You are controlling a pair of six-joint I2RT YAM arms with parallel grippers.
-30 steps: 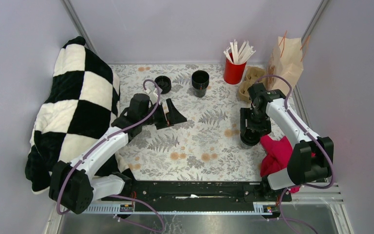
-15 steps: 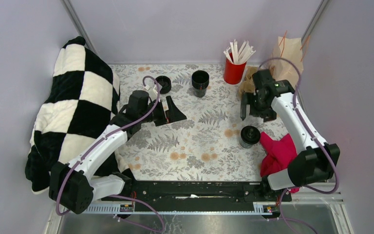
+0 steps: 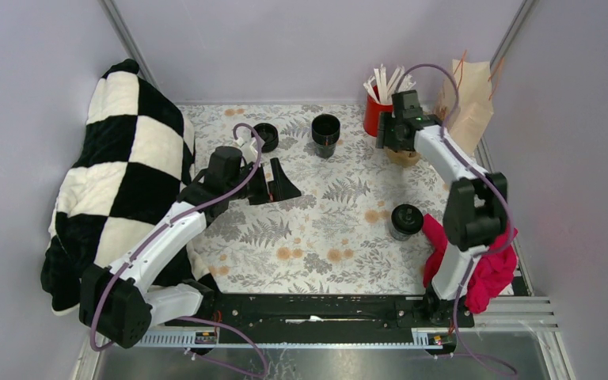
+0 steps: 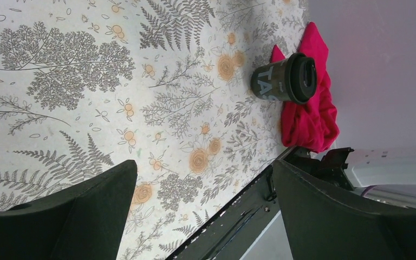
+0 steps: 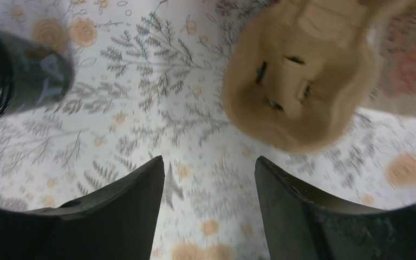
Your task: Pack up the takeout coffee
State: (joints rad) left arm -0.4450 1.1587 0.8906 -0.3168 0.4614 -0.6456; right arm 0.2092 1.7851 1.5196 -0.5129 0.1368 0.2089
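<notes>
Two grippers showed jaws apart and empty in the overhead view: the left gripper (image 3: 281, 184) hovered mid-table, and the right gripper (image 3: 385, 133) hung far back beside the red cup of white sticks (image 3: 379, 117), near the brown pulp cup carrier (image 3: 406, 155). The small black lidded takeout coffee cup (image 3: 406, 221) stood upright on the floral tablecloth (image 3: 324, 237), just beside the crumpled pink cloth (image 3: 453, 244). From the left wrist, that cup (image 4: 286, 80) sat well beyond the wide-spread fingers (image 4: 86, 211), in front of the cloth (image 4: 309, 119). From the right wrist, parted fingers (image 5: 114, 211) framed only tablecloth, with the carrier (image 5: 298, 81) just beyond.
</notes>
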